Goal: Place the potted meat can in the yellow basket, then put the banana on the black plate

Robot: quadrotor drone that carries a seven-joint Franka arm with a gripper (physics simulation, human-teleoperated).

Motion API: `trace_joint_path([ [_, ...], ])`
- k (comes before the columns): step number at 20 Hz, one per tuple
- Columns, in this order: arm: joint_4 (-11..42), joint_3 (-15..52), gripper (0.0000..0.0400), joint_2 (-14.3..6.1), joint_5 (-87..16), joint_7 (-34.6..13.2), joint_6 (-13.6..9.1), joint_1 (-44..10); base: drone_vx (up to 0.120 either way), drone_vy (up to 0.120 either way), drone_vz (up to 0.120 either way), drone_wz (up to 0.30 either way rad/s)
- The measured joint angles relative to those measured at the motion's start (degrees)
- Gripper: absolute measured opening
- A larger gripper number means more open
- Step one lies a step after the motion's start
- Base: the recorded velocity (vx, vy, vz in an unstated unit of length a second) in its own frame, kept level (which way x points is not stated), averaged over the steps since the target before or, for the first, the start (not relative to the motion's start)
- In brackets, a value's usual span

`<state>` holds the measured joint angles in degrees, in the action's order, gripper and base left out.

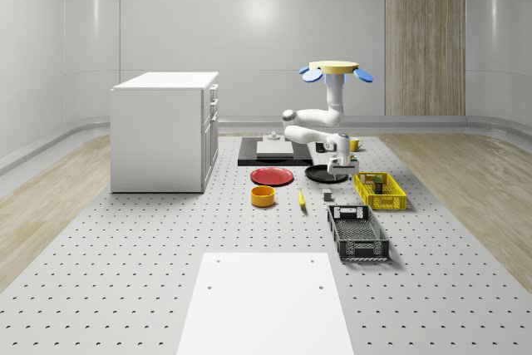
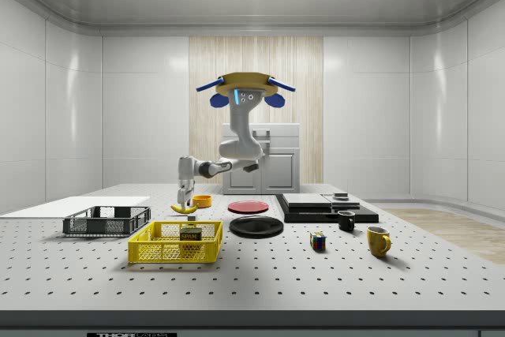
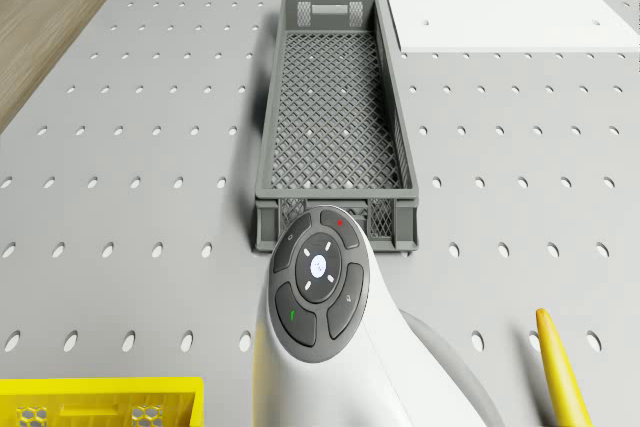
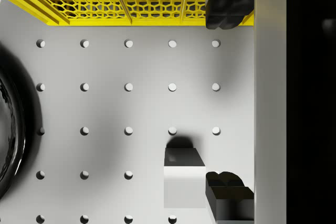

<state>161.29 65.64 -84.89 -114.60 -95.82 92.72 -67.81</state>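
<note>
The potted meat can (image 2: 189,233) lies inside the yellow basket (image 2: 175,252), and it shows as a dark shape (image 1: 374,182) within the basket's walls (image 1: 391,202). The banana (image 1: 301,198) lies on the table between the orange bowl and a small grey block; its tip (image 3: 562,377) also shows in the drone view. The black plate (image 1: 319,175) is bare. The drone (image 1: 337,68) hovers over the table's far part. My gripper (image 1: 337,170) hangs open and empty just above the table, between plate and basket. Its fingers (image 4: 228,9) stand wide apart.
A small grey block (image 4: 184,179) sits just below my gripper. A dark mesh crate (image 1: 358,233) stands nearer the front, with a red plate (image 1: 273,176) and orange bowl (image 1: 263,196) to the whole-scene view's left. A white cabinet (image 1: 165,130), a cube (image 2: 317,241) and mugs (image 2: 378,241) stand further off.
</note>
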Motion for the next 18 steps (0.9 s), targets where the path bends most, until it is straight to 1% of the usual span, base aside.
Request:
trace_joint_path([
  [18, 0.0, -0.1, 0.0400, 0.3, -0.1, 0.1, -0.3, 0.1, 0.000, -0.120, 0.000, 0.000],
])
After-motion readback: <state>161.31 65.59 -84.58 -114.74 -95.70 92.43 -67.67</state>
